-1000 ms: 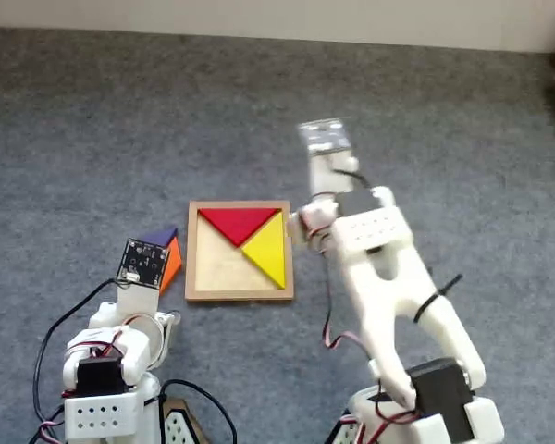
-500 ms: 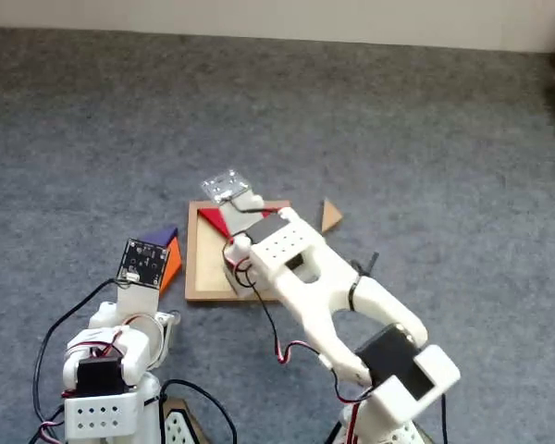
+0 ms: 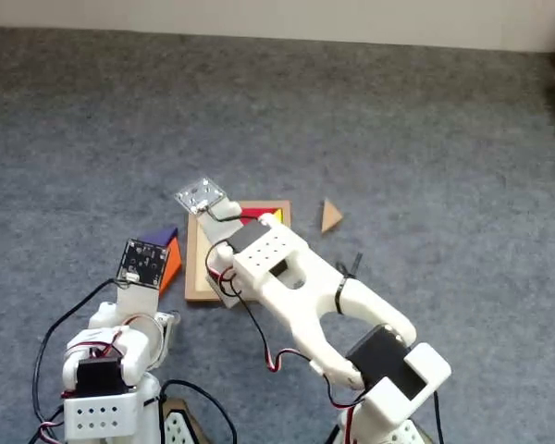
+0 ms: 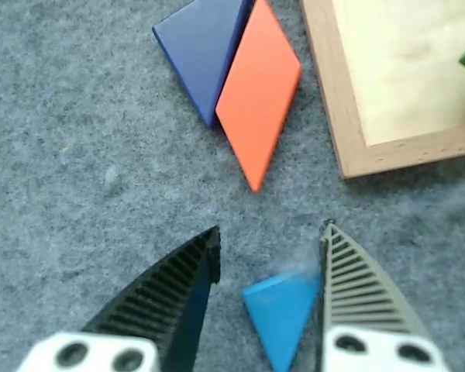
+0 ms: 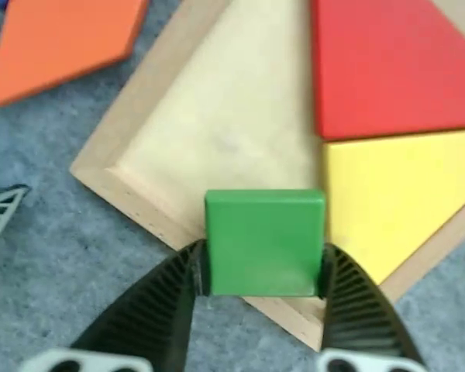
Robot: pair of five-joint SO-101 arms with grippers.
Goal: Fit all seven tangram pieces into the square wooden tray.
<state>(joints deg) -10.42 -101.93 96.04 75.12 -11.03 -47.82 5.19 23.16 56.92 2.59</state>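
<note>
Counting two of seven seated: red triangle [image 5: 387, 62], yellow triangle [image 5: 395, 194] in tray [image 3: 192, 268], mid-frame in the high view. Right end effector [image 5: 261, 260] grasps green square [image 5: 263, 232] over the tray edge. Left end effector [image 4: 271, 231] released, straddling blue triangle [image 4: 283, 310]. Loose: orange piece [image 4: 257, 93], navy triangle [image 4: 201, 54], tan triangle [image 3: 330, 215].

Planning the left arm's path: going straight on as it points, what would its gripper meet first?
Probably the light blue triangle, lying on the carpet between the open jaws of the left gripper; the orange parallelogram lies beyond. How high the gripper hangs is unclear.
</note>
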